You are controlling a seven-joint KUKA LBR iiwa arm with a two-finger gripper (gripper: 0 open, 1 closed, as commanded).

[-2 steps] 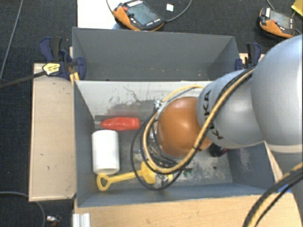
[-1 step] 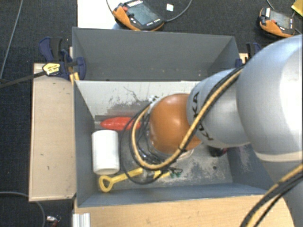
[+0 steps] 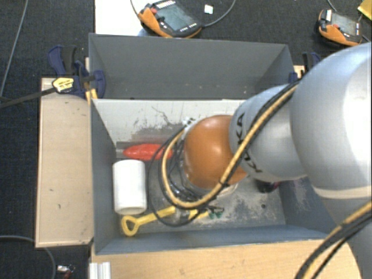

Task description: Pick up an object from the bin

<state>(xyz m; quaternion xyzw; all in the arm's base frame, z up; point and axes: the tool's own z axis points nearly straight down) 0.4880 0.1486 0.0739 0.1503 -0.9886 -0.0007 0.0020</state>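
Observation:
My gripper [image 3: 187, 192] is low in the bin's front middle, and only its dark body shows beneath the arm's orange cover. Just in front of it a yellow-handled tool [image 3: 142, 220] lies along the front wall, its looped end pointing left. A small green piece [image 3: 215, 213] lies beside the tool's right end. A white cylinder [image 3: 129, 186] stands to the left of the gripper. Behind the cylinder lies a red, rounded thing [image 3: 143, 151], partly hidden by the cables.
A small dark thing [image 3: 267, 186] lies on the bin floor to the right, half under the arm. The big grey arm covers the bin's right side. Yellow and black cables loop around the orange cover. Bare scuffed floor shows at the back left.

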